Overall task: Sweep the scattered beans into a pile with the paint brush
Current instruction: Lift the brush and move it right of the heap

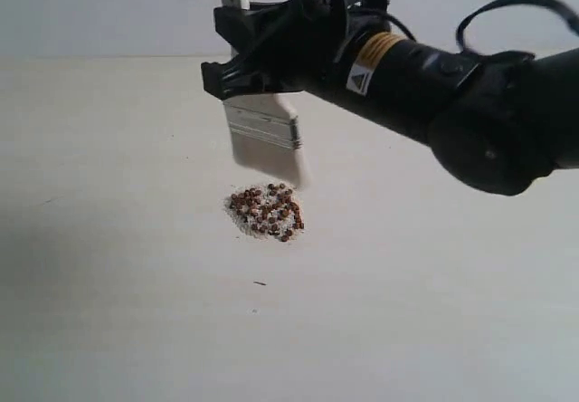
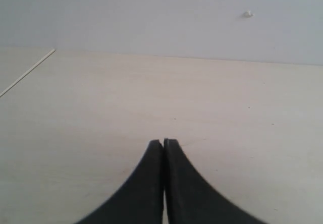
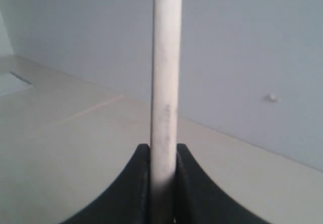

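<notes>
over the pale worktop [image 1: 109,239], paint brush [image 1: 264,123] hanging at the far edge of the pile [image 1: 265,212]

the right end effector [image 3: 162,151] is clenched on the brush's light wooden handle [image 3: 165,72], which stands upright between its black jaws. the silver ferrule [image 1: 262,130] and pale bristles [image 1: 269,165] point down. the bristle tips come to the far rim of the pile, and whether they touch it cannot be told through the blur. the reddish-brown beans [image 1: 276,205] lie together in one compact mound with whitish crumbs, near the middle of the worktop, with a lone dark speck [image 1: 260,283] a little nearer the camera. the left end effector [image 2: 163,142] is clenched on nothing, its jaws pressed together, well above bare worktop.
</notes>
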You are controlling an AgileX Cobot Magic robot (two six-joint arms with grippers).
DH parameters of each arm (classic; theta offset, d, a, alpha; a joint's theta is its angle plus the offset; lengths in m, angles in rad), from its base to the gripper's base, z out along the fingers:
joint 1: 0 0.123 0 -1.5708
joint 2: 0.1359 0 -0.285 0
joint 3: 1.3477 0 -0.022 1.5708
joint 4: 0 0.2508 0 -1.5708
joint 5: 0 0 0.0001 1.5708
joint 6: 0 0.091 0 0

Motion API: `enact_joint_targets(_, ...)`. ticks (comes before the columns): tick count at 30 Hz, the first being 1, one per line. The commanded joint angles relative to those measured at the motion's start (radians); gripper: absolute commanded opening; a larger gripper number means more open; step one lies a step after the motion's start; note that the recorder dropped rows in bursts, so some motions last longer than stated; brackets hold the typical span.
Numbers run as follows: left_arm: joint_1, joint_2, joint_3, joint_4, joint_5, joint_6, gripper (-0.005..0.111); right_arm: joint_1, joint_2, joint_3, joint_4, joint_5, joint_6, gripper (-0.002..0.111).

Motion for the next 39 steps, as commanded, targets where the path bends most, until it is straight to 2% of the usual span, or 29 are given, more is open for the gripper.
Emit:
enact_joint_targets(1, -0.001, -0.006, 0.003, 0.003, -0.003, 0.004, 0.0, 0.002, -0.141, -0.005, 0.18, 0.293, -0.204, 0.0)
enact_joint_targets(4, -0.001, -0.006, 0.003, 0.003, -0.003, 0.004, 0.0, -0.01, -0.215, -0.005, 0.418, 0.444, -0.395, 0.0)
enact_joint_targets(7, -0.001, -0.006, 0.003, 0.003, -0.003, 0.004, 0.0, -0.081, -0.268, -0.005, 0.57, 0.591, -0.468, 0.0)
enact_joint_targets(17, -0.001, -0.006, 0.003, 0.003, -0.003, 0.004, 0.0, -0.478, -0.188, -0.01, 0.619, 1.058, -0.46, 0.0)
enact_joint_targets(21, -0.001, -0.006, 0.003, 0.003, -0.003, 0.004, 0.0, -0.537, -0.081, -0.058, 0.69, 1.23, -0.494, 0.0)
enact_joint_targets(22, -0.001, -0.006, 0.003, 0.003, -0.003, 0.004, 0.0, -0.54, -0.013, -0.1, 0.75, 1.326, -0.548, 0.0)
enact_joint_targets(24, -0.001, -0.006, 0.003, 0.003, -0.003, 0.004, 0.0, -0.54, 0.073, -0.145, 0.893, 1.407, -0.653, 0.0)
enact_joint_targets(33, -0.001, -0.006, 0.003, 0.003, -0.003, 0.004, 0.0, -0.535, 0.233, -0.107, 1.356, 1.176, -0.903, 0.0)
enact_joint_targets(39, -0.001, -0.006, 0.003, 0.003, -0.003, 0.004, 0.0, -0.535, 0.235, -0.095, 1.351, 1.226, -0.942, 0.0)
